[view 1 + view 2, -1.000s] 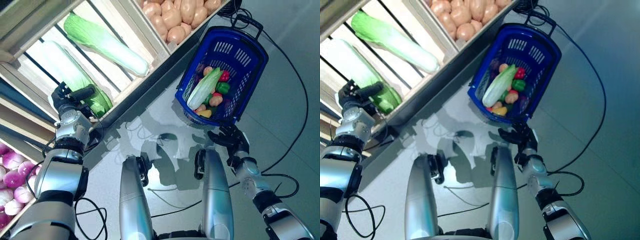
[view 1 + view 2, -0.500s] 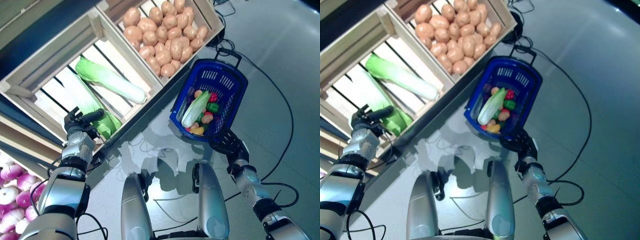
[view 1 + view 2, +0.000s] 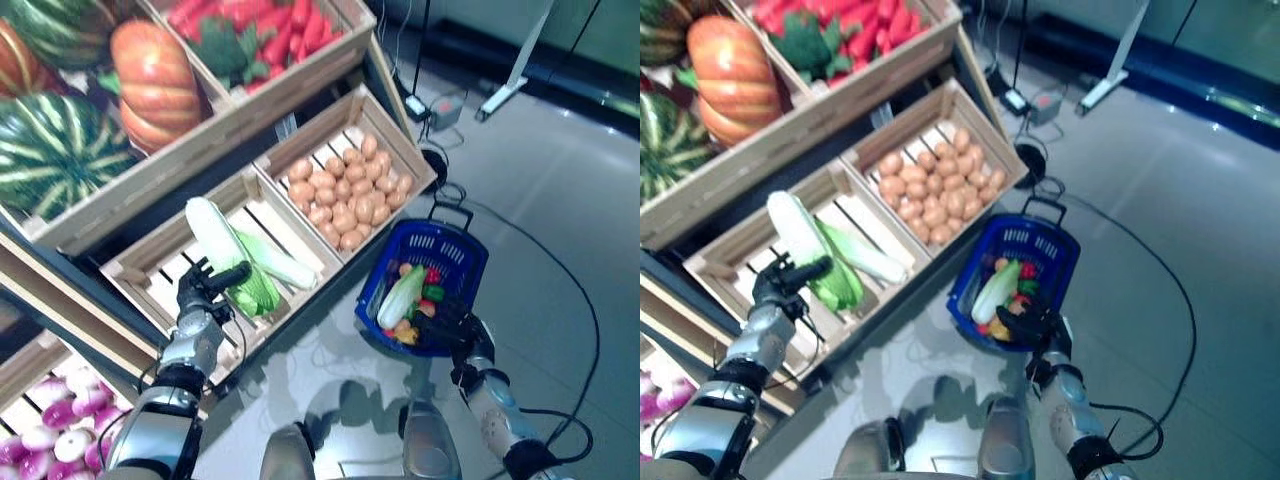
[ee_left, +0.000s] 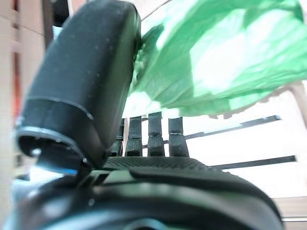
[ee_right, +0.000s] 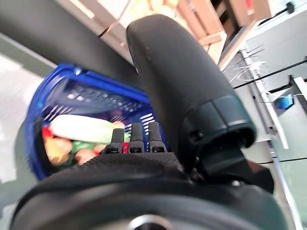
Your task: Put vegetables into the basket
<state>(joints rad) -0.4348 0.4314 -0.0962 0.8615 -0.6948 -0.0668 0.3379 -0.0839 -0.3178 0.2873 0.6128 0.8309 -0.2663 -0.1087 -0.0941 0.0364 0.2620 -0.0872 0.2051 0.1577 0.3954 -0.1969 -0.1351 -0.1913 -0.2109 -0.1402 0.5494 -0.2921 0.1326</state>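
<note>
A blue basket point(image 3: 446, 248) stands on the floor by the shelf, holding a pale green cabbage point(image 3: 402, 296), peppers and other small vegetables. My right hand point(image 3: 456, 326) hovers at its near rim, open, fingers point(image 5: 135, 138) straight toward the basket point(image 5: 72, 91). Two long cabbages are at a slatted wooden crate point(image 3: 150, 275): one point(image 3: 214, 233) lifted above it and one point(image 3: 272, 262) lying in it, nearer the basket. My left hand point(image 3: 203, 288) grips the first cabbage's leafy end. In the left wrist view the green leaves point(image 4: 216, 52) sit just past its thumb point(image 4: 86, 81).
A crate of potatoes point(image 3: 345, 195) stands beside the cabbage crate. The shelf above carries a pumpkin point(image 3: 155, 85), watermelons point(image 3: 50, 150) and red vegetables point(image 3: 270, 20). Purple onions point(image 3: 50, 440) fill a low bin at left. Grey floor spreads to the right.
The camera has tilted up, so the upper shelves now show and everything sits lower and smaller. Both hands have risen, still by the cabbage and the basket.
</note>
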